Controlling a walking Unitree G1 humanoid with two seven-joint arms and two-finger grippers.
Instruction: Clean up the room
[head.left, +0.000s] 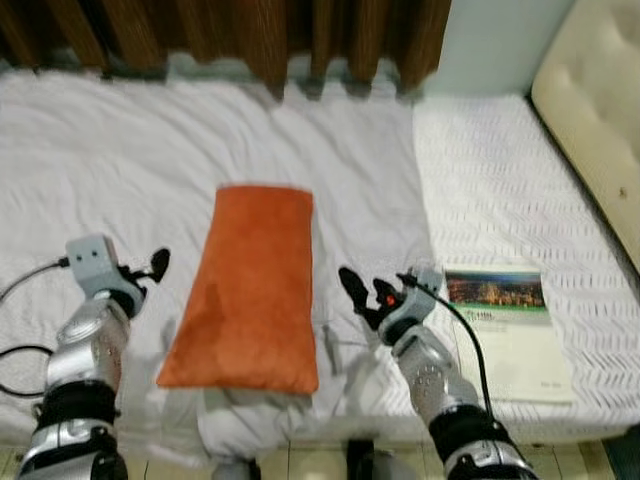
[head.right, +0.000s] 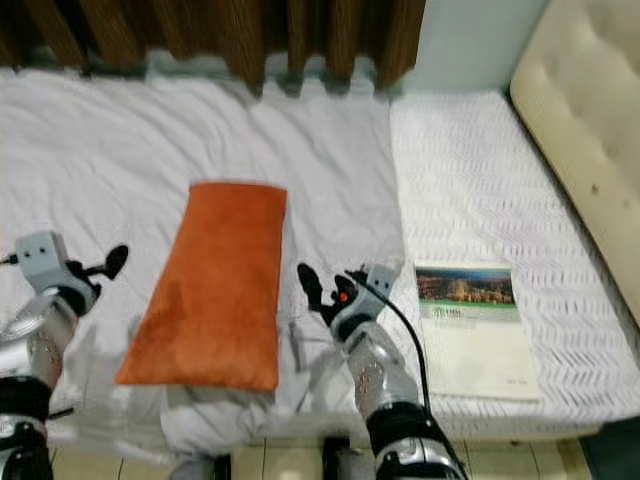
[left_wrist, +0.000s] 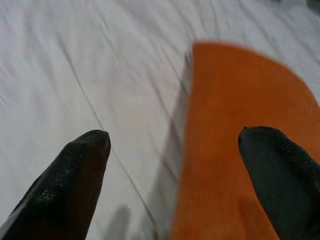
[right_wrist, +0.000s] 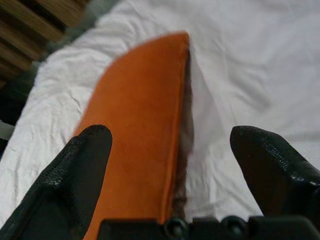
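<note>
Orange pillow (head.left: 248, 290) lies flat on the white bed sheet (head.left: 120, 170), between two spread, empty grippers: the left gripper (head.left: 150, 270) just beside its left long edge, the right gripper (head.left: 362, 292) beside its right. It looks soft, light and floppy; pinching a long edge seems best. A booklet (head.left: 505, 325) lies right of the pillow.
</note>
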